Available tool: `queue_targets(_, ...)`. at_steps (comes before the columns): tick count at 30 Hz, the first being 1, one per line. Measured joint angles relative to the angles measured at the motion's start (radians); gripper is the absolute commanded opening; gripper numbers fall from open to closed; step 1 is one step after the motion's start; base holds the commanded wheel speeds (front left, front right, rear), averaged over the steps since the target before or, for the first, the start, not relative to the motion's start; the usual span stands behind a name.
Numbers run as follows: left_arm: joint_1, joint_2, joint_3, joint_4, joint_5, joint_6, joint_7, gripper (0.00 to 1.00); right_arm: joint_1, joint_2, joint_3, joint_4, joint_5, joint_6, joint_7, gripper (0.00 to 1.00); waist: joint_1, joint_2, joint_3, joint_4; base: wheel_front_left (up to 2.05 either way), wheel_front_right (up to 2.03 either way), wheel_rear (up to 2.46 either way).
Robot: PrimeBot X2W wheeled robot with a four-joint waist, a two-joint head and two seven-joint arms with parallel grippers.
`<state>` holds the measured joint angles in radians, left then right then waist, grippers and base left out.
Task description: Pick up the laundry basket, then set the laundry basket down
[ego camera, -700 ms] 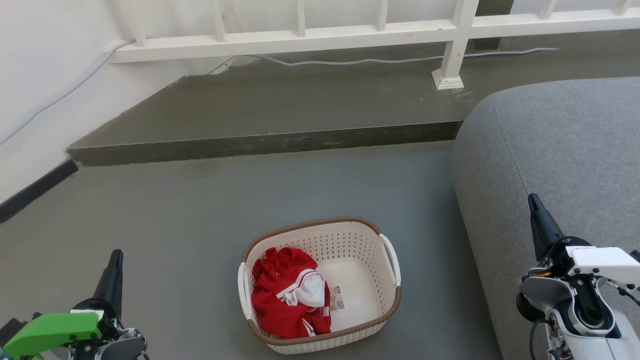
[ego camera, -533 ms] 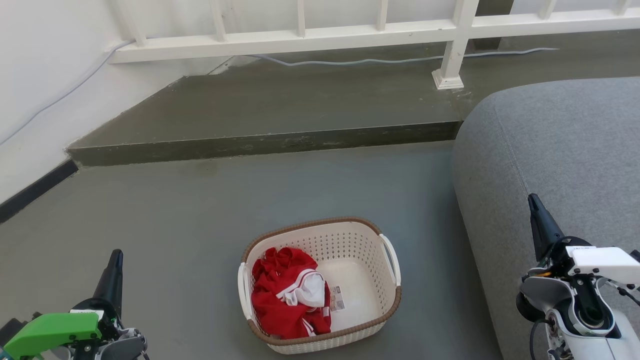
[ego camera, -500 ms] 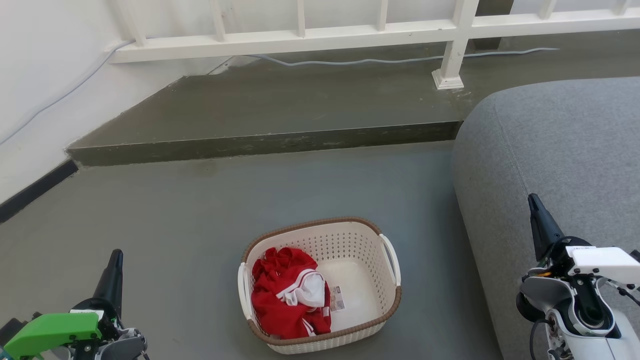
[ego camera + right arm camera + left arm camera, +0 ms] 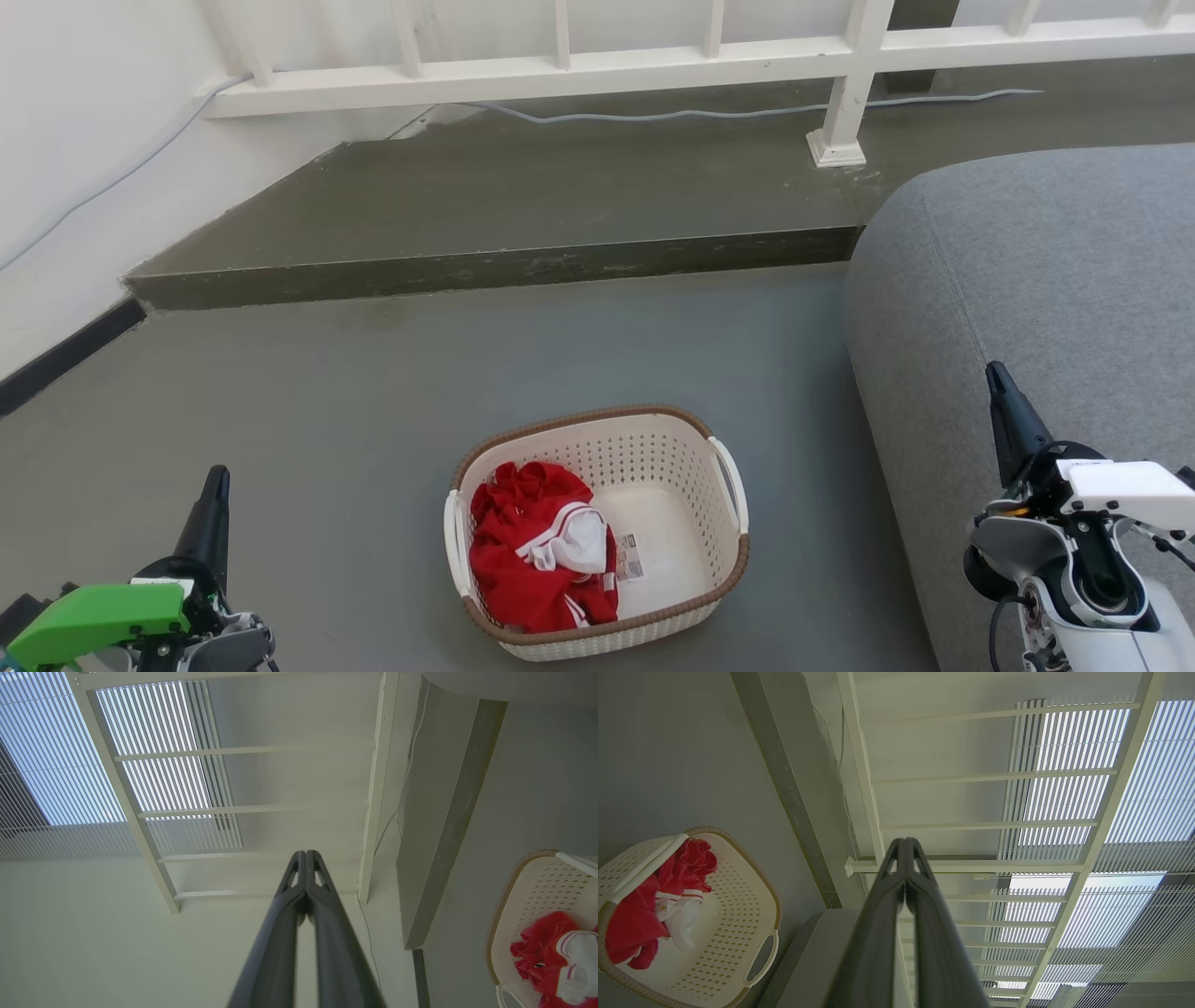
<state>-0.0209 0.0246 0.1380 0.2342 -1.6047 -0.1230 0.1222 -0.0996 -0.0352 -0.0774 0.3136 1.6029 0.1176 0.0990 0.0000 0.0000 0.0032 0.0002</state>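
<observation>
The laundry basket [image 4: 686, 446] stands on the grey floor, low in the middle of the head view: cream perforated plastic, brown rim, white side handles, a small label inside. A red and white garment [image 4: 537, 546] lies in its left half. My left gripper [image 4: 215, 478] is at the lower left, well apart from the basket, its fingers pressed together and empty. My right gripper [image 4: 993, 371] is at the lower right over the sofa, also shut and empty. Both wrist views catch the basket [image 4: 733, 905] [image 4: 528, 891] at their edges, beside each gripper [image 4: 904, 841] [image 4: 305, 853].
A grey sofa [image 4: 1046, 280] fills the right side, close to the basket's right handle. Behind the basket a dark raised step [image 4: 504, 266] crosses the floor, with a white railing [image 4: 579, 70] and a cable on it. A white wall [image 4: 84, 168] closes the left.
</observation>
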Motion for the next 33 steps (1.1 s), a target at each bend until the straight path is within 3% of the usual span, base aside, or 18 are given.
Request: queue_targets(33, 0.000, 0.000, 0.000, 0.000, 0.000, 0.000, 0.000, 0.00, 0.000, 0.000, 0.000, 0.000, 0.000, 0.000, 0.000, 0.00, 0.0000, 0.0000, 0.000, 0.000, 0.00, 0.00, 0.00)
